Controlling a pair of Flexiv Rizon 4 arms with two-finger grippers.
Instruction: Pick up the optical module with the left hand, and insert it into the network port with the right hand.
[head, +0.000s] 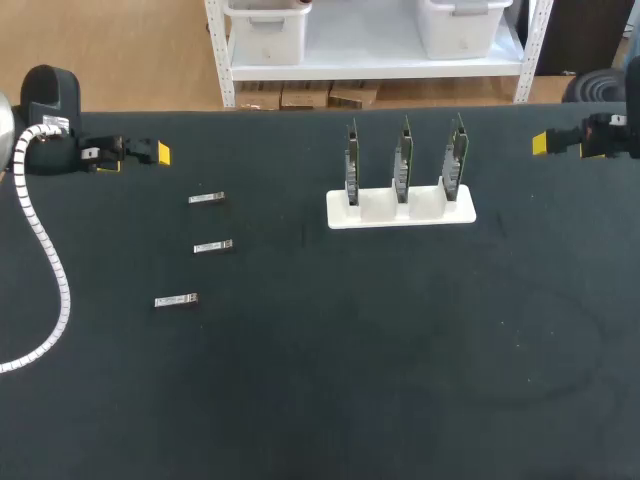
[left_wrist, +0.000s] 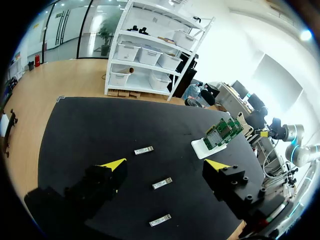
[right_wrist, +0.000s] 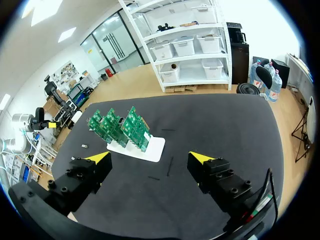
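Observation:
Three small silver optical modules lie on the black table's left side: a far one (head: 206, 199) (left_wrist: 144, 149), a middle one (head: 213, 247) (left_wrist: 162, 183) and a near one (head: 176, 300) (left_wrist: 160, 220). A white stand (head: 400, 213) (left_wrist: 202, 150) (right_wrist: 152, 148) holds three upright green network cards (head: 403, 158) (left_wrist: 222, 132) (right_wrist: 120, 127). My left gripper (head: 158, 154) (left_wrist: 165, 165) hangs open at the far left edge, above and apart from the modules. My right gripper (head: 541, 143) (right_wrist: 150, 158) is open at the far right edge, off to the stand's side. Neither holds anything.
A white ribbed cable (head: 45, 255) hangs from my left arm over the table's left edge. Bare black table (head: 400, 360) spreads in front of the stand and between it and the modules.

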